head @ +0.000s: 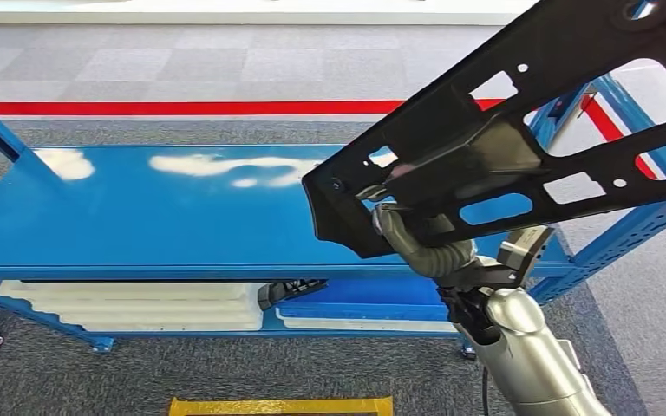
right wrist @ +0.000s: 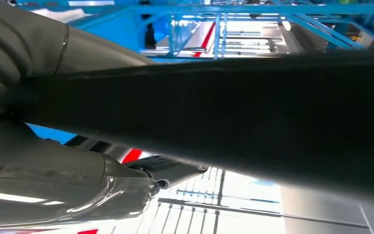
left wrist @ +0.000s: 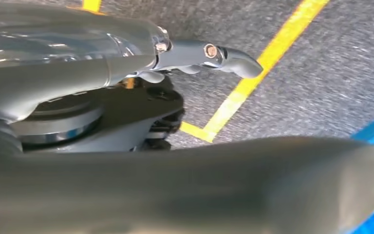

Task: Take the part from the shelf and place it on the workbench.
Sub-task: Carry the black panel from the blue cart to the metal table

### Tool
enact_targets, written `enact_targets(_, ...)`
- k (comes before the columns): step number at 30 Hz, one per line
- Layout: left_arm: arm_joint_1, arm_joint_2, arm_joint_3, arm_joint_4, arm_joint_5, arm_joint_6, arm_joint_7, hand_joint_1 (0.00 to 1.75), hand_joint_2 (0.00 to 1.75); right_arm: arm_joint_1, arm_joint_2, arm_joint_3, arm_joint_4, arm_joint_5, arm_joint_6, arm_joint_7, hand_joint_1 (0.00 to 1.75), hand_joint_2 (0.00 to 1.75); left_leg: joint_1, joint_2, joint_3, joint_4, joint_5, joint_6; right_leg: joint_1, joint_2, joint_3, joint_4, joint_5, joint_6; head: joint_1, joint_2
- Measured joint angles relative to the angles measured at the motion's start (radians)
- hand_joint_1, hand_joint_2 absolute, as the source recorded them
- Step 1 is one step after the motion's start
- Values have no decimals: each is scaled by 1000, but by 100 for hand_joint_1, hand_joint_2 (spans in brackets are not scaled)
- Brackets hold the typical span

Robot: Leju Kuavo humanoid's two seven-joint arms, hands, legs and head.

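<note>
A large flat black part [head: 451,121] with several cutouts hangs tilted above the right end of the blue bench top [head: 156,217]. My right hand [head: 416,238] grips it from underneath near its lower end, at the top of the silver forearm [head: 529,355]. In the right wrist view the part [right wrist: 224,107] is a broad dark band running across my right hand [right wrist: 44,161]. My left hand [left wrist: 126,73] hangs over grey carpet with a finger [left wrist: 233,61] stretched out and nothing in it.
White foam trays [head: 139,303] and another black piece [head: 290,290] lie on the lower shelf. Blue frame posts [head: 633,104] rise at the right. A red floor line [head: 182,107] runs behind the bench and yellow tape [head: 282,406] marks the floor in front.
</note>
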Motion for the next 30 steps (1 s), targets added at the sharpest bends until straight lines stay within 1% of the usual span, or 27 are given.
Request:
enact_targets(1,0,-1,0,0,-1,0,-2,0,175,0,0,1,1,0,-2,0,175,175,0,1,-15,6,7,-1,0,0,1,35,-5,3,0,0)
enact_targets(2,0,-1,0,0,-3,0,-4,0,175,0,0,2,2,0,-4,0,175,175,1,1,-29,12,13,-3,-1,0,18,37,11,6,0,0)
enact_targets(3,0,-1,0,0,-6,0,-5,0,175,0,-1,4,2,0,-5,0,175,175,3,1,-43,20,17,-6,-3,0,50,4,39,9,0,0)
enact_targets(4,0,-1,0,0,-9,0,-6,0,175,-2,-1,5,2,0,-7,0,175,175,4,2,-57,30,21,-10,-5,0,95,-57,63,12,0,0)
enact_targets(5,0,-1,0,0,-11,0,-7,0,175,-5,-1,6,2,2,-9,0,175,175,4,2,-69,41,24,-14,-5,1,139,-124,75,13,0,0)
enact_targets(6,0,-1,0,0,-13,-1,-7,0,175,-8,-1,8,2,4,-10,0,175,175,3,1,-79,51,27,-18,-4,2,171,-177,76,12,0,0)
enact_targets(7,-1,-1,0,0,-13,-2,-8,0,175,-10,-1,10,3,6,-10,-1,175,175,1,1,-87,58,32,-22,-3,3,188,-210,69,10,0,0)
enact_targets(8,-1,-1,0,0,-14,-2,-9,0,175,-12,-3,11,4,6,-8,-2,175,175,0,1,-93,61,39,-27,-1,5,190,-221,64,6,-1,0)
enact_targets(10,1,0,0,0,-16,-4,-9,0,175,-16,-11,14,10,2,4,-8,175,175,1,-1,-103,65,43,-38,-3,4,177,-223,72,-11,-1,0)
enact_targets(11,1,0,0,0,-16,-4,-9,0,175,-18,-15,15,14,-2,11,-12,175,175,3,-2,-110,75,25,-45,-5,2,167,-224,80,-23,-1,0)
enact_targets(12,2,1,-1,0,-17,-5,-9,0,175,-20,-20,16,16,-5,17,-16,175,175,6,-3,-118,99,-10,-52,-7,-1,156,-225,90,-33,-1,0)
enact_targets(13,1,1,-1,0,-18,-5,-9,0,175,-23,-24,16,19,-7,21,-19,175,175,9,-3,-128,144,-59,-59,-7,-3,142,-224,100,-40,-1,0)
enact_targets(14,1,1,-1,0,-20,-6,-9,0,175,-24,-28,16,21,-8,25,-21,175,175,13,-3,-140,203,-106,-65,-7,-5,129,-224,110,-43,-2,0)
enact_targets(15,1,1,-2,0,-23,-7,-9,0,175,-25,-33,17,24,-9,28,-23,175,175,16,-3,-148,264,-139,-69,-6,-7,115,-223,121,-43,-2,0)
enact_targets(16,0,1,-2,0,-26,-7,-9,0,175,-26,-37,17,28,-10,31,-24,175,175,17,-3,-148,308,-150,-71,-6,-9,102,-223,132,-43,-2,0)
enact_targets(17,0,1,-3,0,-29,-8,-9,0,175,-27,-40,17,31,-11,32,-24,175,175,18,-3,-134,321,-139,-72,-6,-10,89,-222,141,-41,-2,0)
enact_targets(18,0,1,-3,0,-30,-8,-9,0,175,-27,-44,18,33,-12,34,-25,175,175,19,-3,-105,300,-114,-70,-5,-11,77,-222,151,-39,-2,0)
enact_targets(19,0,1,-4,0,-31,-8,-9,0,175,-28,-47,18,34,-12,37,-25,175,175,18,-3,-60,245,-88,-65,-5,-12,67,-221,160,-37,-2,0)
enact_targets(20,-1,1,-4,0,-32,-8,-9,0,175,-30,-50,19,34,-13,39,-26,175,175,15,-4,-5,170,-72,-59,-4,-12,58,-221,168,-34,-2,0)
enact_targets(21,-2,1,-5,0,-32,-8,-9,0,175,-32,-53,19,34,-13,41,-28,175,175,12,-5,46,95,-69,-51,-3,-12,52,-221,177,-29,-1,0)
enact_targets(22,-3,1,-5,0,-32,-8,-9,0,175,-36,-56,21,35,-13,43,-31,175,175,9,-5,82,37,-73,-44,-3,-12,48,-222,187,-24,-1,0)
enact_targets(23,-4,1,-6,0,-33,-8,-10,0,175,-39,-59,23,35,-12,45,-34,175,175,5,-6,99,5,-79,-39,-4,-12,45,-224,197,-18,-1,0)
enact_targets(25,-5,1,-8,0,-33,-7,-10,0,175,-44,-66,28,36,-8,48,-40,175,175,3,-4,96,-12,-71,-31,-7,-11,38,-227,210,-4,-1,0)
enact_targets(26,-5,0,-9,0,-33,-5,-10,0,175,-45,-70,30,37,-7,50,-42,175,175,5,-2,88,-17,-61,-25,-7,-9,33,-221,197,1,0,0)
enact_targets(27,-5,0,-10,0,-34,-4,-10,0,175,-46,-75,32,38,-5,52,-44,175,175,6,-2,78,-21,-51,-18,-7,-6,24,-199,166,4,0,0)
enact_targets(29,-5,0,-12,0,-35,2,-9,0,175,-47,-84,36,40,2,57,-51,175,175,6,-5,49,-22,-29,-9,-4,-1,0,-106,71,5,0,0)
enact_targets(30,-5,0,-13,0,-35,4,-9,0,175,-47,-88,39,41,7,60,-55,175,175,4,-7,34,-21,-19,-7,-3,-1,-12,-43,37,5,0,0)
